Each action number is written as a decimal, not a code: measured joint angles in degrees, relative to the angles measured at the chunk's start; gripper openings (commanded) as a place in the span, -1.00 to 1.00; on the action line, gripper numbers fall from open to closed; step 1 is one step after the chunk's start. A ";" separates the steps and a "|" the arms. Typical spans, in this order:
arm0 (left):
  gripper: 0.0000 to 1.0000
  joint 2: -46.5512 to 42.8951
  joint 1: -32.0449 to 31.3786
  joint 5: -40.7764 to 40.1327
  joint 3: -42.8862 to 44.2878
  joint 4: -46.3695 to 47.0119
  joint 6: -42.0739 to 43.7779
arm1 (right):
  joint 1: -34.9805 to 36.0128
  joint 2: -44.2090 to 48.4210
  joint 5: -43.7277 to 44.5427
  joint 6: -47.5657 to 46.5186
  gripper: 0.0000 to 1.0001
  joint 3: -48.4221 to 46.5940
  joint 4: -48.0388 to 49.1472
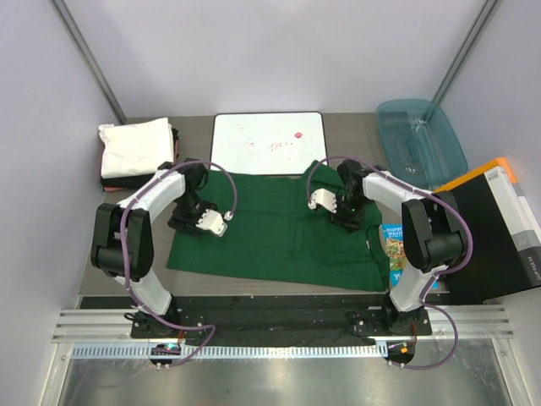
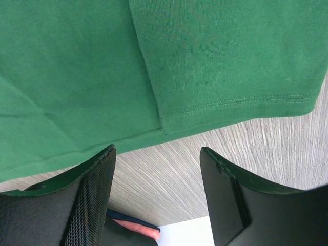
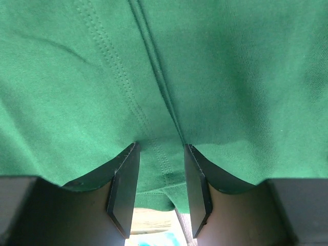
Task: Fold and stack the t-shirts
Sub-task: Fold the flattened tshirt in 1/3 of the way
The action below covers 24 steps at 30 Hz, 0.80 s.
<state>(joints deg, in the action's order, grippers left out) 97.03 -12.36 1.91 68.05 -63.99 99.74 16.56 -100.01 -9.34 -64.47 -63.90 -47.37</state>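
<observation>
dark green t-shirt is spread flat mid-table, long side running left-right, back edge just in front of the white board. collar can't be made out from overhead; both arms cover part of the cloth. right gripper is down on the shirt's right-back part. right wrist cam: fingers narrow, with a fold of green cloth filling the gap between the pads, a stitched seam running into it. cloth fills nearly that whole view; only a sliver of light surface and something teal shows below the hem, too small to identify. left gripper sits at the shirt's left-back edge. left wrist cam: fingers spread wide, nothing between them, bare wood table in the gap, the shirt's stitched hem just past the tips, not touched. bottom of that view shows a white patch and a pinkish-dark edge, cut off, can't tell what. folded white t-shirt is at back-left on top of a black t-shirt, of which only the front edge shows. teal tub back-right, black box at the right edge, a colourful printed booklet partly hidden behind the right arm.
</observation>
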 measured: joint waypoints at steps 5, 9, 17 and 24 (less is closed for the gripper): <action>0.35 1.86 -0.44 -0.81 -1.18 1.62 -0.37 | 0.00 -0.83 0.50 0.11 -0.09 0.04 0.96; 0.27 4.48 -0.90 -1.03 -1.36 2.40 -0.94 | 0.00 -1.33 0.76 0.15 -0.10 -0.20 1.05; -0.14 6.86 -1.18 -2.32 -1.01 2.58 -2.67 | 0.02 -2.43 0.96 0.33 -0.11 -1.55 0.68; -0.24 7.43 -1.18 -3.63 -0.63 1.51 -3.34 | 0.22 -2.82 1.01 0.35 -0.12 -2.08 0.63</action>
<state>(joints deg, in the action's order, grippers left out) 104.47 -13.54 -1.72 67.42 -62.48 96.40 16.78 -102.83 -8.34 -64.12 -65.98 -46.74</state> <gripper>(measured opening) 0.422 0.447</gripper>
